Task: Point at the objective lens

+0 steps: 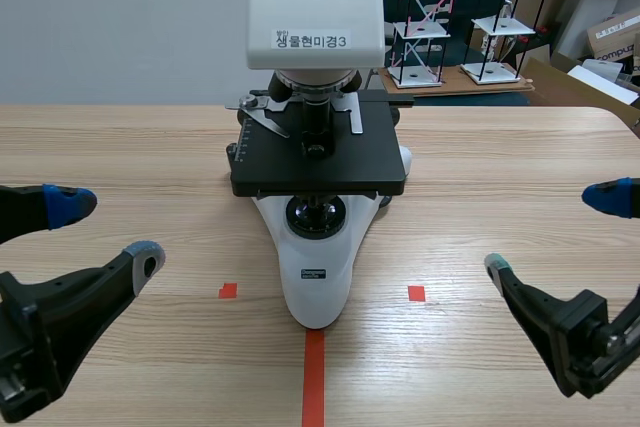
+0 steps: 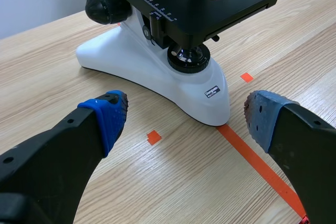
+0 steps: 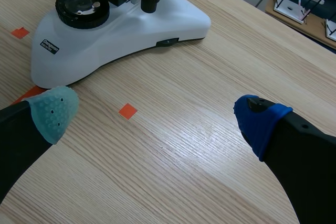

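Left gripper [image 1: 108, 231] part open, right gripper [image 1: 551, 232] wide open, bottom corners. Objective lens [image 1: 318, 117] mid-frame above stage [image 1: 270, 162]: best approach sideways, under head [image 1: 315, 7].

A white microscope [image 1: 318, 277] stands on the wooden desk [image 1: 120, 147], between the left pincer [image 1: 107, 231] and the right pincer [image 1: 550, 231], touching neither. Both pincers are high up, the left one's fingers partly spread, the right one's spread wide. The objective lens [image 1: 318, 119] hangs over the black stage [image 1: 300, 167], ahead of both pincers.

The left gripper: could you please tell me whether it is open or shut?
Open. The left gripper has its two fingers partly apart with nothing held between them, short of the microscope.
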Robot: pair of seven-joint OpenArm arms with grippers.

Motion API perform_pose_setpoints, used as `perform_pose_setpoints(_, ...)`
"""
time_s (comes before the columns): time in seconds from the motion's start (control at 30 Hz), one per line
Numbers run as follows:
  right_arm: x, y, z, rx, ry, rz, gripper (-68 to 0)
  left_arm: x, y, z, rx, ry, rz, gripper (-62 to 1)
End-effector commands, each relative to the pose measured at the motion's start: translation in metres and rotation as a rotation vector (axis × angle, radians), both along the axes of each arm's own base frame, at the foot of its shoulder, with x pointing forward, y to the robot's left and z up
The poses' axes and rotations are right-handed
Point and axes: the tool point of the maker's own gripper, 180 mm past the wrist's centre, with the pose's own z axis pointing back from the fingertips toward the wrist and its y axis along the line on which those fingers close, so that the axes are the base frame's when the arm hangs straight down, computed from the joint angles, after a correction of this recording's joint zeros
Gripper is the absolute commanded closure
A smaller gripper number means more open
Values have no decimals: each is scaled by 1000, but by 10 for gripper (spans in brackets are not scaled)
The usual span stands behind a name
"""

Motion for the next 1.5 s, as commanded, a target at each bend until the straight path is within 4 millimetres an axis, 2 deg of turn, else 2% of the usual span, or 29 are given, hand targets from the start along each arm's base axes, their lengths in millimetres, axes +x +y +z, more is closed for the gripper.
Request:
perform_pose_setpoints(0.0,6,-2,9,14,-35,-7,-663,1,-1,5,-21,-17,5,-478)
perform_pose_setpoints(0.2,6,-2,10,13,-35,-6,-663,0,0,0,0,4,4,-478)
perform_pose_setpoints(0.63,6,-2,10,13,-36,-6,-663,1,-1,2,-9,-4,5,-475)
perform_pose_setpoints(0.7,6,-2,10,13,-36,-6,-663,2,-1,6,-21,-21,6,-427)
perform_pose_setpoints(0.87,6,-2,10,13,-36,-6,-663,3,-2,13,-43,-50,7,-161)
perform_pose_setpoints(1.03,6,-1,10,15,-39,-5,-663,3,-5,23,-95,-101,3,-29)
perform_pose_setpoints(1.13,6,-1,10,15,-38,-6,-663,5,-7,23,-139,-121,-1,-26)
perform_pose_setpoints(1.3,6,-1,10,15,-38,-6,-663,17,-11,8,-177,-120,-3,-26)
perform_pose_setpoints(1.47,6,-1,10,15,-38,-6,-663,28,-16,12,-234,-174,-17,-26)
